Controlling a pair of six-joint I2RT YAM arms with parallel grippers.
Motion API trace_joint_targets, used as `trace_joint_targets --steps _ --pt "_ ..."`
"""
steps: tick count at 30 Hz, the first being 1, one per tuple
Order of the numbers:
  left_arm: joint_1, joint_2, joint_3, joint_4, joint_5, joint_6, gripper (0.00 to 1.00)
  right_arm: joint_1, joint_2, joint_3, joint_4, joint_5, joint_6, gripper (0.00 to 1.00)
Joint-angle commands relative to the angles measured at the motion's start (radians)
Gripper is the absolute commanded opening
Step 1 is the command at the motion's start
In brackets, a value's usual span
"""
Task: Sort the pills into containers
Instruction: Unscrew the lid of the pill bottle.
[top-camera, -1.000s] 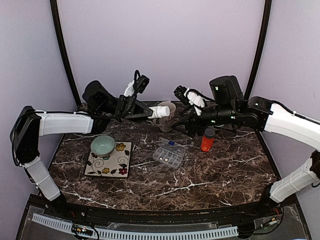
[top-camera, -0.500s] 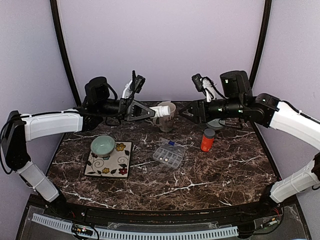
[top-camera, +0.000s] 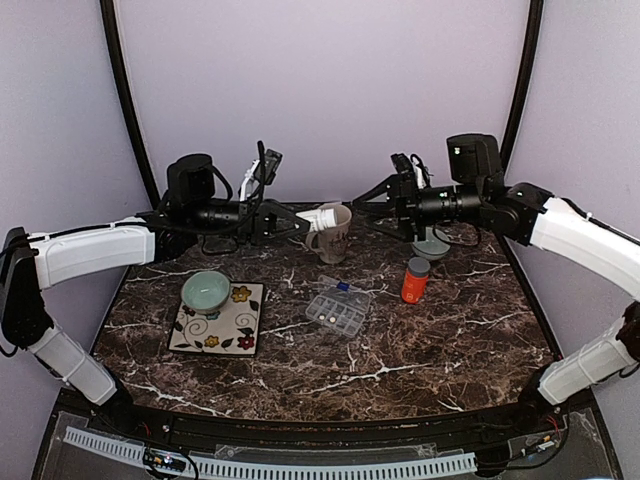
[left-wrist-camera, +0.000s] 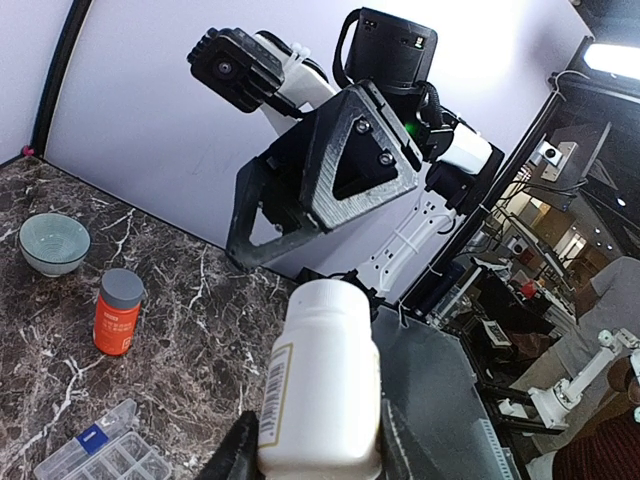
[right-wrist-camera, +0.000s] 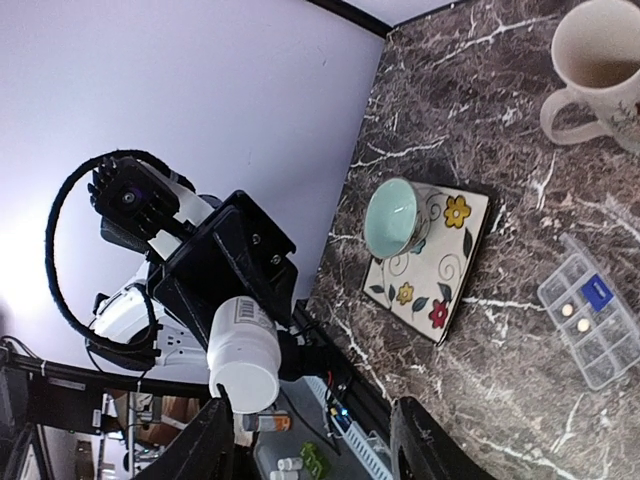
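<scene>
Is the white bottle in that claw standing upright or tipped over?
Tipped. The white bottle lies nearly sideways in the left claw, one end pointing toward the mug.

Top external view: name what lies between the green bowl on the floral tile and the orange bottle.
The clear organiser box lies between the green bowl and the orange bottle, seen in the top external view.

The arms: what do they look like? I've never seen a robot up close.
The left arm and right arm wear long white shells, with chunky black joints between. The left gripper and right gripper are black, each with two angular fingers built as open triangular frames. Black cables loop over the wrists, and a small green light glows on the right arm.
</scene>
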Motion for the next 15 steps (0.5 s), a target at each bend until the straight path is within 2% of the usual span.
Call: trace_joint_targets --steps 1,15 --pt "-0.005 -0.035 -0.014 -0.025 -0.023 0.07 0.0 -0.001 0.034 0.04 0.055 -0.112 0.109 0.53" --pt "-0.005 -0.017 0.011 -0.063 -0.024 0.109 0.0 0.007 0.08 0.044 0.116 -0.174 0.164 0.51"
